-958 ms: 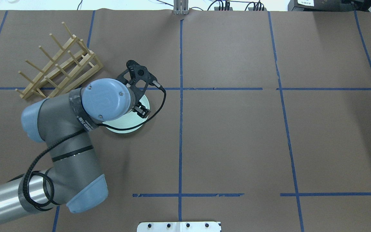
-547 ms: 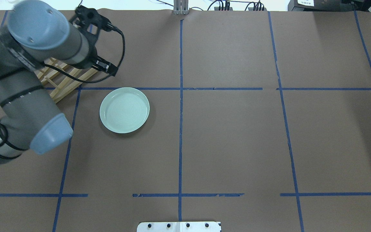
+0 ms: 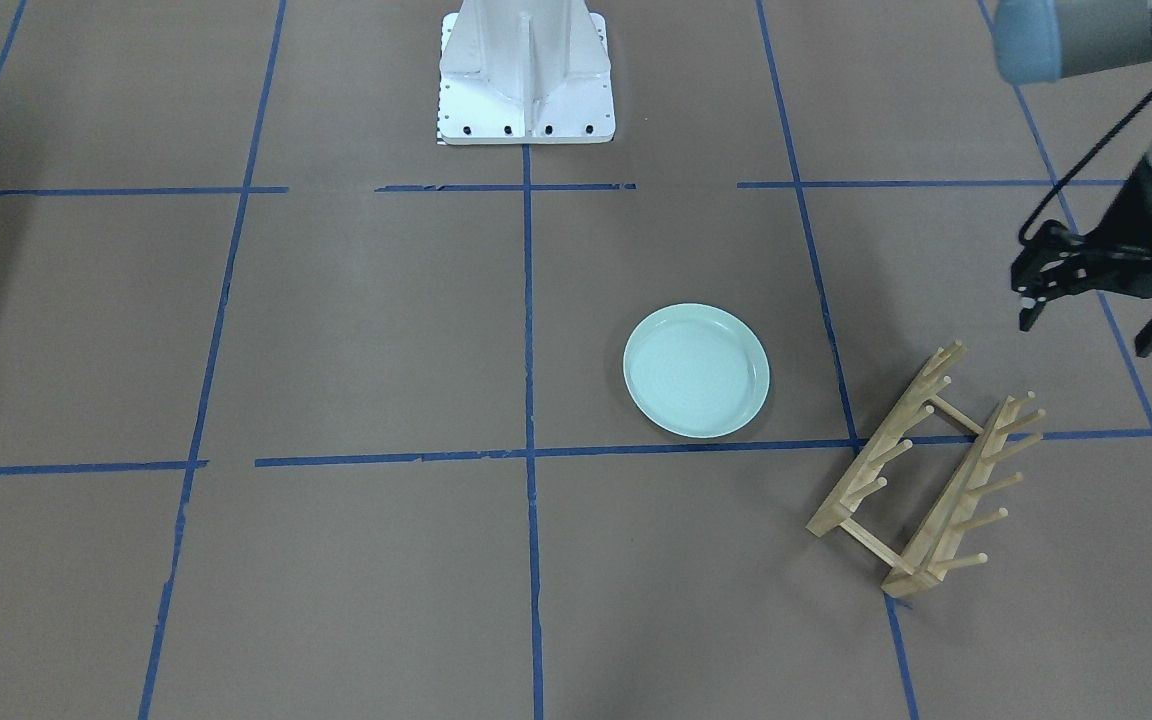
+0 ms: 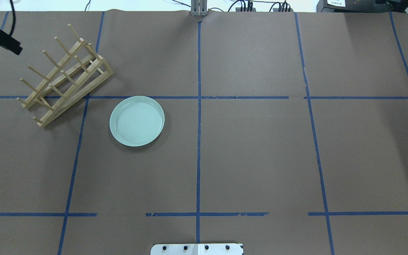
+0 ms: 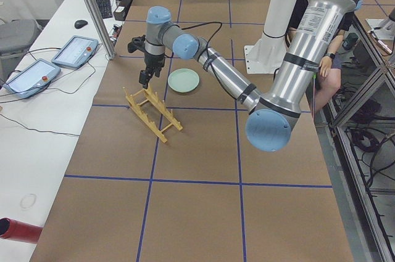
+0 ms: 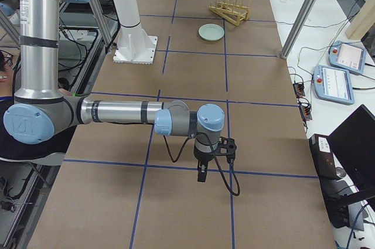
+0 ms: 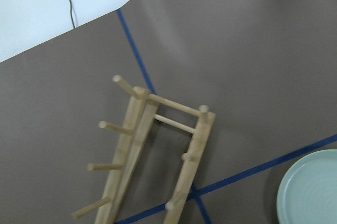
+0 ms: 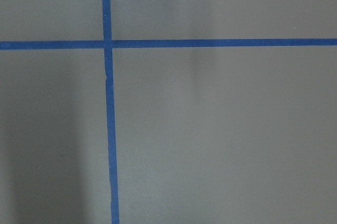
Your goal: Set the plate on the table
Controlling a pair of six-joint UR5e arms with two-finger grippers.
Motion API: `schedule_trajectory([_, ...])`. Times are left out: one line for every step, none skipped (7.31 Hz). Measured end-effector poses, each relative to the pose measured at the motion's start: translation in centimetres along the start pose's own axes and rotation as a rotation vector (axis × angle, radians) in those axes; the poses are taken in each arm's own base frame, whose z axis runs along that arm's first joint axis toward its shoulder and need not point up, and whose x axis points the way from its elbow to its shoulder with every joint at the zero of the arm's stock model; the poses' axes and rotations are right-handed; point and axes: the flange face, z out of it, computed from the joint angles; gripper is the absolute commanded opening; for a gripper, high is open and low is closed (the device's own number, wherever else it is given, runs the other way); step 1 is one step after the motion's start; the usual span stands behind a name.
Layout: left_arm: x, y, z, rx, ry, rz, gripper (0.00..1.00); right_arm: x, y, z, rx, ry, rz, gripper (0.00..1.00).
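The pale mint-green plate [image 4: 136,121] lies flat on the brown paper-covered table [image 4: 253,152], left of the centre tape line, with nothing touching it. It also shows in the front view [image 3: 696,372] and at the lower right edge of the left wrist view [image 7: 313,192]. My left gripper [image 3: 1091,335] is open and empty, raised above the table beyond the wooden rack, well away from the plate. Only one finger [image 4: 2,40] shows in the overhead view. My right gripper [image 6: 202,173] shows only in the exterior right view, far from the plate; it is open.
The wooden peg rack [image 4: 64,76] stands upright on the table just left of the plate, also in the left wrist view [image 7: 158,150]. The white robot base [image 3: 526,70] stands at the table's near middle edge. Blue tape lines cross the table.
My left gripper has let go of the plate and pulled away up and to the far left, past the rack. The plate stays flat where it was set.
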Motion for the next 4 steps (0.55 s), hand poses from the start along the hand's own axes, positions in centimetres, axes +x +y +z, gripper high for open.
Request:
schedule_trajectory([-6.2, 3.5, 0.9, -0.036, 0.041, -0.026, 1.0, 0.0, 0.0, 0.0, 0.0, 0.0, 0.0, 1.0])
schedule_trajectory([-12.0, 7.7, 1.8, -0.063, 0.085, -0.082, 1.0, 0.0, 0.0, 0.0, 0.0, 0.0, 0.0, 1.0])
schedule_trajectory([-16.3, 12.3, 2.9, -0.092, 0.104, -0.134, 1.0, 0.0, 0.0, 0.0, 0.0, 0.0, 0.0, 1.0])
schedule_trajectory([-19.4, 16.9, 4.2, -0.126, 0.098, -0.157, 1.0, 0.0, 0.0, 0.0, 0.0, 0.0, 0.0, 1.0])
